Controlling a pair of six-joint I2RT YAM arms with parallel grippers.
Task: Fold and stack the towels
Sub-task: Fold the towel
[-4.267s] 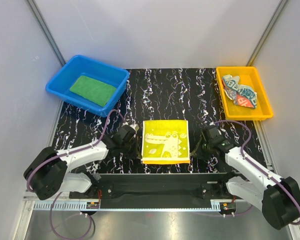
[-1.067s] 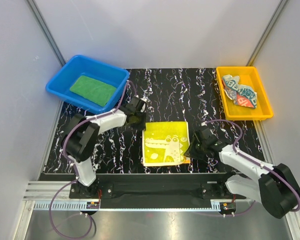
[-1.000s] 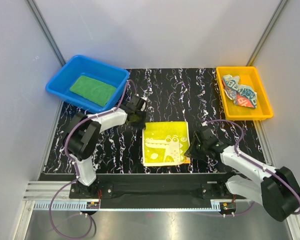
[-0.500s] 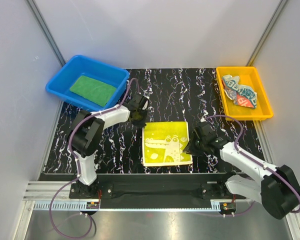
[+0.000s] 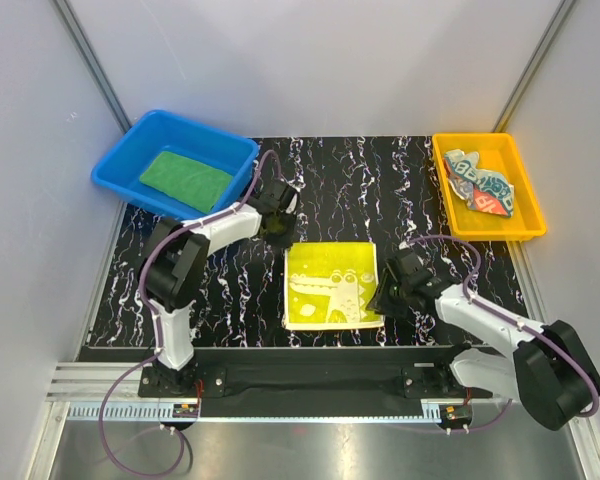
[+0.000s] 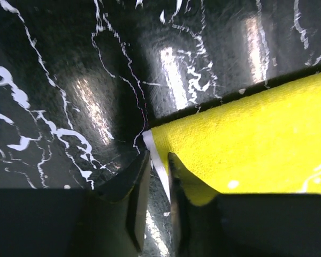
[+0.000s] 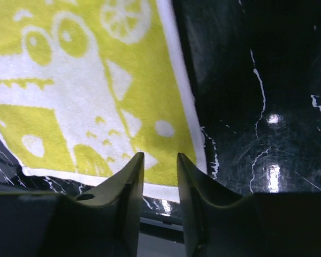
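Enclosure: pale grey walls around a black desk [image 5: 410, 190] veined in white like marble.

Item 1. Left claw [image 5: 277, 228]: low over the desk at the far left corner of the square yellow terry towel with the pale crocodile print [image 5: 332, 285]. In the wrist view the claw [image 6: 158, 156] shows only a narrow gap. The towel's [image 6: 257, 144] white hem runs into that gap, and the yellow cloth spreads to the claw's right. Whether the fingers [image 6: 136, 198] pinch the hem cannot be told.

Item 2. Right claw [image 5: 380, 295]: at the same towel's right edge, close to its near corner. Its wrist view shows the claw [image 7: 159, 158] spread and holding nothing, with the towel [image 7: 85, 91] flat beneath it and reaching off to its left. Bare desk lies to its right.

Item 3. Blue plastic tray [image 5: 202, 128]: beyond the left claw and to its left, close by. It holds the plain green folded towel [image 5: 185, 180], lying flat.

Item 4. Orange plastic tray [image 5: 485, 226]: well beyond the right claw and to its right. It holds the crumpled towel striped red, teal and navy [image 5: 480, 182].
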